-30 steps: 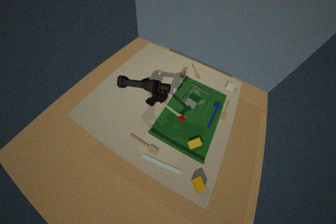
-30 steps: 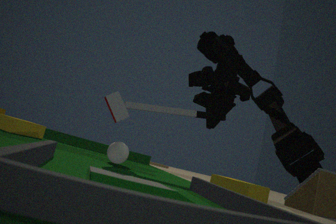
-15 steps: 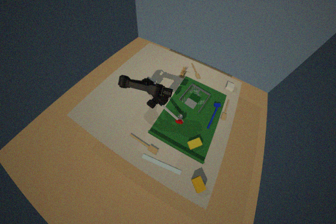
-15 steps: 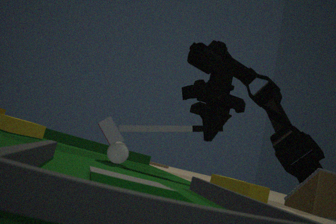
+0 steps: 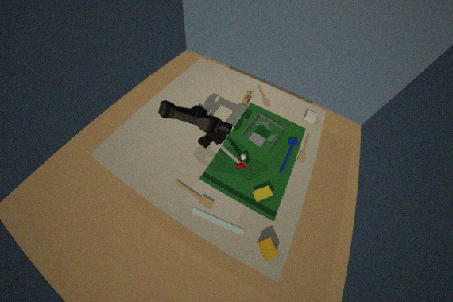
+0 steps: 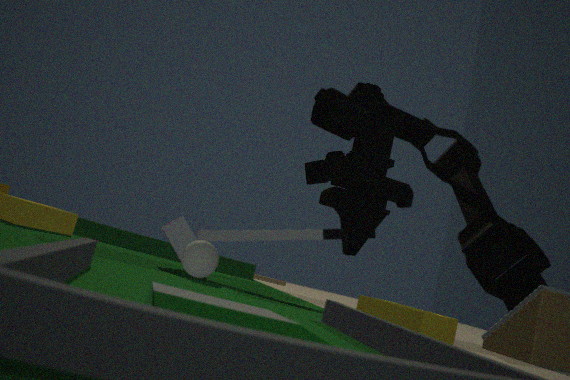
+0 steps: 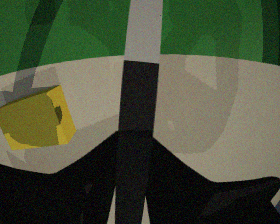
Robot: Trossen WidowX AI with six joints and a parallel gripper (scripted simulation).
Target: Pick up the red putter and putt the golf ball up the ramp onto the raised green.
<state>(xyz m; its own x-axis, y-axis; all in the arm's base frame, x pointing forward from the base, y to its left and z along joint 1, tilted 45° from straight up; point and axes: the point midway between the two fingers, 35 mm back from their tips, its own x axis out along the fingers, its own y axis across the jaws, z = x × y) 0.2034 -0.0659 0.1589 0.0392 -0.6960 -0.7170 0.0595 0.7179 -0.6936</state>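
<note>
the green course [image 5: 238, 184] lies in front of the jaws, with the raised green [image 5: 262, 130] off to one side of the shaft line. the gripper [image 6: 352, 244] is closed tight on the handle of the red putter [image 6: 260, 235], whose long shaft runs straight out ahead. its head [image 5: 241, 165] is at the far end, just beside the golf ball [image 6: 200, 258], maybe touching.

Two blue-grey walls meet at a corner behind the table [image 5: 79, 216]: the left wall [image 5: 87, 21] is dark, almost navy, the right wall [image 5: 310, 21] paler and more evenly lit. A darker wall [image 5: 409, 184] stands past the table's right edge. The table top is tan wood, with a pale grey mat [image 5: 151, 160] covering its middle and reaching toward the far corner. Light is dim and grainy throughout.
</note>
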